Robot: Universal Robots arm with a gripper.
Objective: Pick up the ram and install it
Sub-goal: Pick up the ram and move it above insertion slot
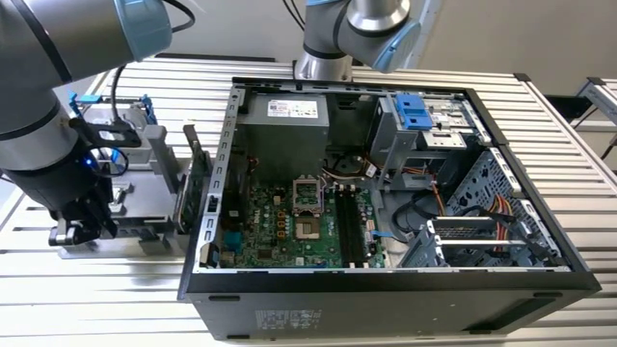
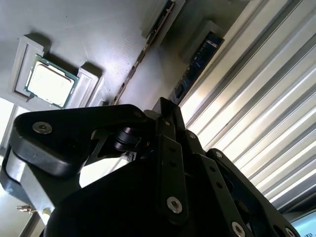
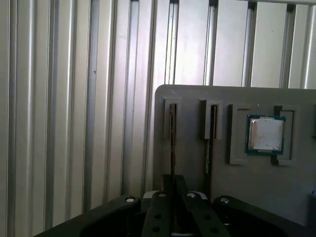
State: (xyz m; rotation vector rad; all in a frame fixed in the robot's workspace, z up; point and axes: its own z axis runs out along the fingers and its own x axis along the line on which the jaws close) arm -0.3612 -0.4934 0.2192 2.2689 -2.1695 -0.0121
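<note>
1. Ram (image 3: pixel 172 140) stands on edge in the grey holder (image 3: pixel 192 96), in the slot farther from the processor chip (image 3: pixel 265 134). Its long axis points at the gripper (image 3: pixel 173 183).
2. The gripper is at the ram's end; it is clamped on it.

We find glare streaking the slatted table (image 2: pixel 256 98) in the second wrist view; the gripper (image 2: pixel 166 114) lies in shadow.
</note>
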